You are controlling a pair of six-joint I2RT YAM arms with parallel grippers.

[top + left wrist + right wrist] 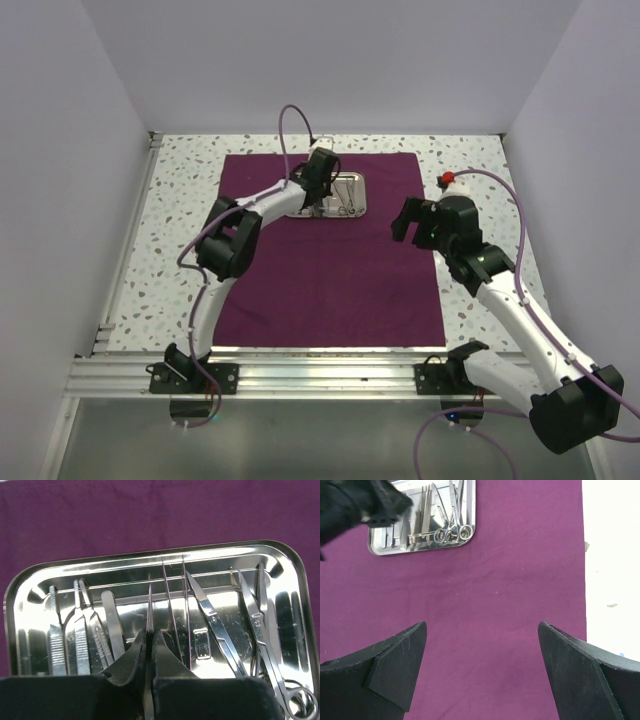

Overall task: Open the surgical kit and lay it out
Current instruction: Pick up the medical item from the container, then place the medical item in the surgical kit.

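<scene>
Your cloth wrap (330, 280) lies spread flat, so the opening looks done; the laying-out is hardly started, for no steel lies on the cloth yet and the scissors (260, 625) sit in the steel tray (280, 555) beneath your left gripper (149, 645); its fingers are pinched on a slim pointed instrument (150, 605), whose long axis runs straight ahead of the fingertips, tip toward the tray's far rim; your right gripper (482, 675) hangs spread wide and empty over bare cloth, the tray well ahead to its left.
</scene>
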